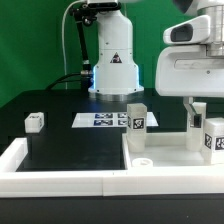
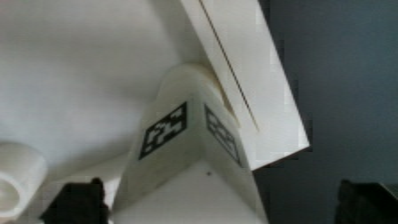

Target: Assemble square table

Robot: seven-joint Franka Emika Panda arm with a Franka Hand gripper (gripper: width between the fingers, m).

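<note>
The exterior view is bright and evenly lit from overhead. The white slab point(image 1: 175, 148) is nearly blown out, so its rim shows only as faint grey shading. The black table point(image 1: 70, 150) carries a dull sheen, and a blue glow shows at the robot base point(image 1: 97, 75). The wrist view is soft and blurred. The close leg point(image 2: 187, 175) has smeared tags, and the fingertips point(image 2: 80, 200) are dark and out of focus.

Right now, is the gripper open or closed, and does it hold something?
Gripper: open, fingers apart on either side of a white leg, not gripping it.
</note>
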